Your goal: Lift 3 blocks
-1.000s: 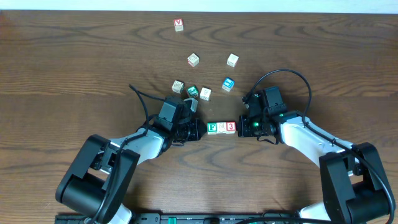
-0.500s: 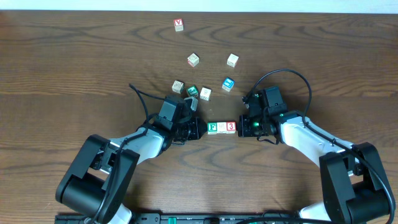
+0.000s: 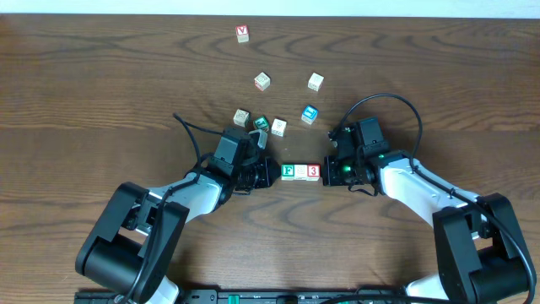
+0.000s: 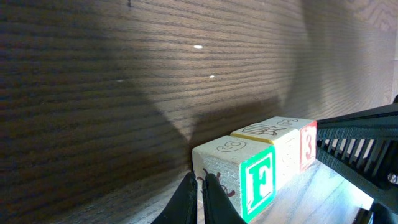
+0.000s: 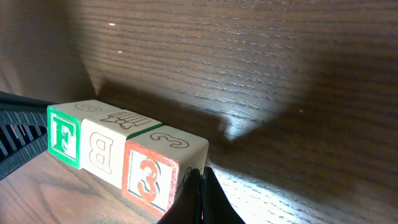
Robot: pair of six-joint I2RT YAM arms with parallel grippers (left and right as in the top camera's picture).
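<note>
The left pincer (image 4: 199,194) is clenched, its closed tips set against the end face of the green F block (image 4: 249,180). The right pincer (image 5: 200,186) is clenched too, its tips against the outer side of the red 3 block (image 5: 149,177). Between those two sits the pale B block (image 5: 102,152), all three touching in a straight row between the pincers, near the middle of the surface (image 3: 101,84). Whether the row clears the wood I cannot tell. Farther back lie loose cubes, among them a blue-faced cube (image 3: 310,113) and a green-faced cube (image 3: 261,124).
</note>
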